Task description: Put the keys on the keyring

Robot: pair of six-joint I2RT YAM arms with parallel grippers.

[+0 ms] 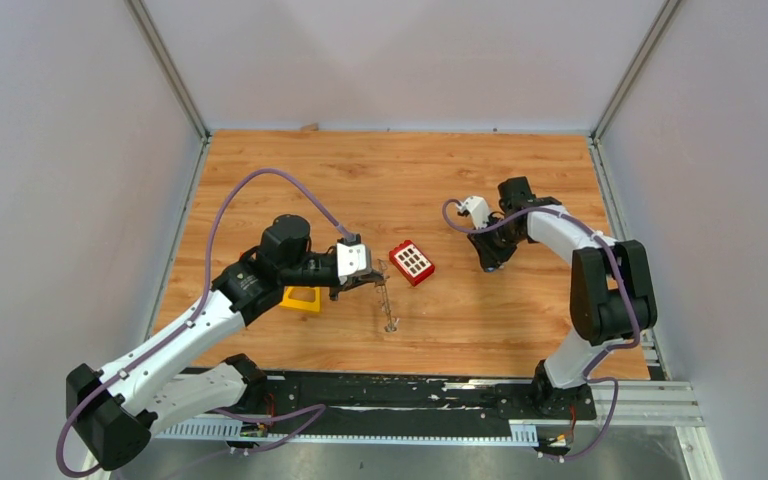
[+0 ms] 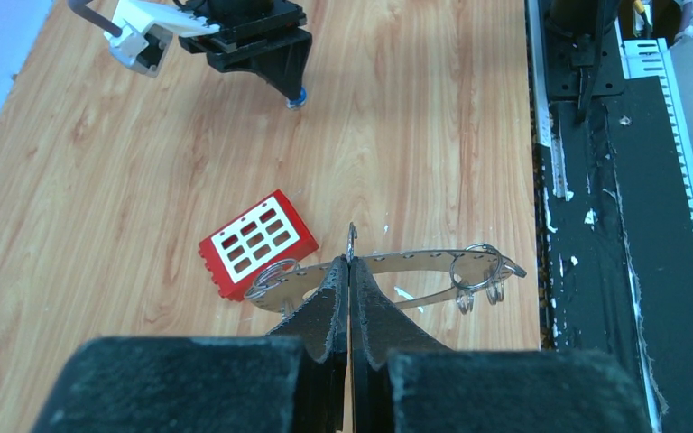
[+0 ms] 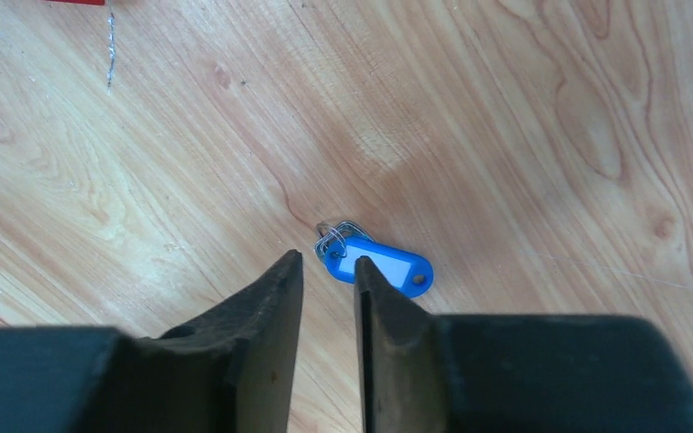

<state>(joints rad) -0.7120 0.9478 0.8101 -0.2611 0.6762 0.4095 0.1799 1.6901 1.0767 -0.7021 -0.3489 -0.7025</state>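
My left gripper [image 2: 349, 262] is shut on the keyring [image 2: 415, 262], a thin grey metal band with holes and a few small split rings on it, held above the table. From above, the keyring [image 1: 386, 303] shows edge-on, hanging below the left gripper [image 1: 375, 283]. One of the keys, blue-headed with a small silvery ring [image 3: 381, 265], lies flat on the wood. My right gripper [image 3: 328, 257] hovers just beside it, jaws a little apart with nothing between them; its right fingertip [image 3: 365, 271] overlaps the blue head's near end. The right gripper [image 1: 487, 262] is to the right of the red block.
A red block with white squares [image 1: 412, 262] lies between the two arms, also in the left wrist view [image 2: 257, 242]. A yellow triangular frame [image 1: 302, 298] sits under the left arm. A black rail [image 2: 595, 180] runs along the table's near edge.
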